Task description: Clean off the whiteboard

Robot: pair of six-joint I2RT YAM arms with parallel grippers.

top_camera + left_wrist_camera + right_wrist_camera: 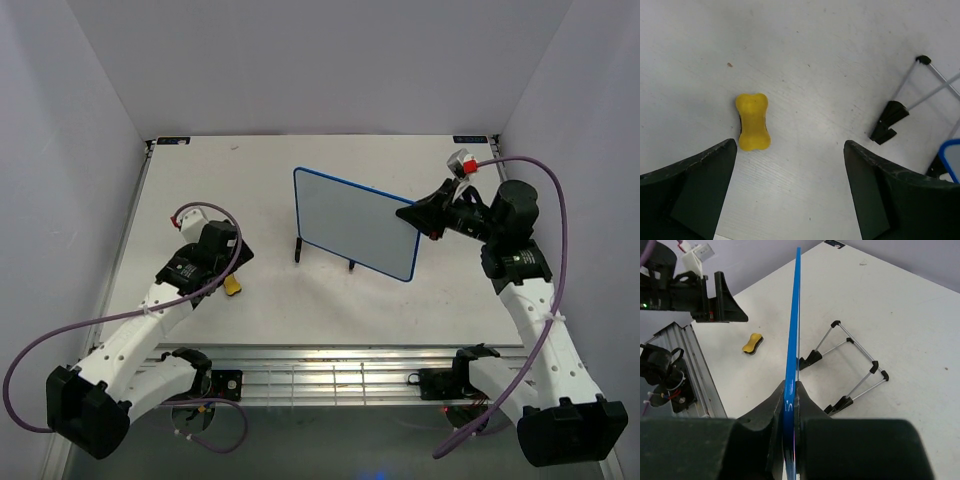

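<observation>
Blue-framed whiteboard (350, 220) is pinched by the right claw (410, 214); left claw (790, 144) gapes near yellow eraser (753, 121).

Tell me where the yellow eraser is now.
In the top view the yellow eraser lies on the table, left side, beside the left gripper and left of the whiteboard; the left wrist view shows it ahead of the open jaws.

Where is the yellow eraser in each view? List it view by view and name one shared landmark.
Top external: eraser left of centre, near mid-height.
Left wrist: eraser left of centre.
Right wrist: eraser left of the whiteboard edge.
Shared landmark: the whiteboard, right of the eraser in all three.
</observation>
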